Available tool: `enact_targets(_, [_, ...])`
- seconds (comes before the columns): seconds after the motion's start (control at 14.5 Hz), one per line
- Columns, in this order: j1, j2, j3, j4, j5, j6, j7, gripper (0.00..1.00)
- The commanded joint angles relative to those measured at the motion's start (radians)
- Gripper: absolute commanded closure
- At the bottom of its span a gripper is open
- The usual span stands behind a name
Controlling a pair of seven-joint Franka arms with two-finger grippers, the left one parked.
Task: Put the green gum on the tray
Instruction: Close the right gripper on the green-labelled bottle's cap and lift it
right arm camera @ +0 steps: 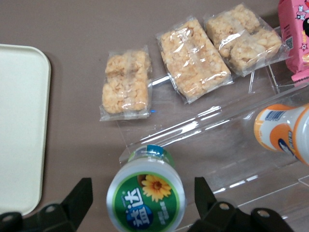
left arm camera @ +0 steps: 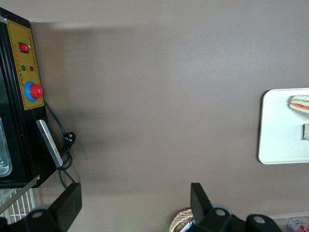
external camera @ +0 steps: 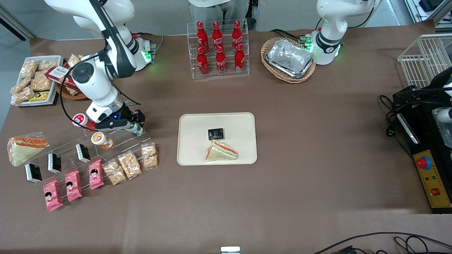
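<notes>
The green gum [right arm camera: 145, 200] is a small white bottle with a round green-rimmed lid printed with a yellow flower and white characters; it stands on the clear stepped rack, lid toward the wrist camera, between the spread fingers of the pincer [right arm camera: 142, 193] — neither finger visibly touching it. In the front view the green gum [external camera: 137, 129] shows just under the pincer [external camera: 136, 123], at about nine o'clock from the tray [external camera: 187, 121]. The tray — flat, cream-beige, with rounded corners and a low rim — lies on the brown worktop [external camera: 317, 141] at its middle.
</notes>
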Motion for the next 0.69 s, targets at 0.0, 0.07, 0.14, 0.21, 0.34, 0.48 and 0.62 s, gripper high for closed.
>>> enact_targets(0.0, [0.003, -0.011, -0.004, -0.016, -0.003, 0.02, 0.014, 0.52])
enact_targets(0.07, [0.003, -0.011, -0.004, -0.016, -0.003, 0.019, 0.014, 0.61])
enact_targets(0.14, [0.003, -0.011, -0.004, -0.016, -0.003, 0.019, 0.014, 0.63])
enact_targets(0.21, [0.003, -0.011, -0.004, -0.015, -0.003, 0.017, 0.014, 0.7])
enact_targets(0.34, [0.003, -0.011, -0.004, -0.015, -0.003, 0.017, 0.015, 0.72])
enact_targets(0.48, [0.0, -0.012, -0.005, -0.004, -0.003, 0.01, 0.02, 0.73])
enact_targets(0.62, [-0.003, -0.032, -0.007, 0.055, -0.002, -0.089, 0.018, 0.73])
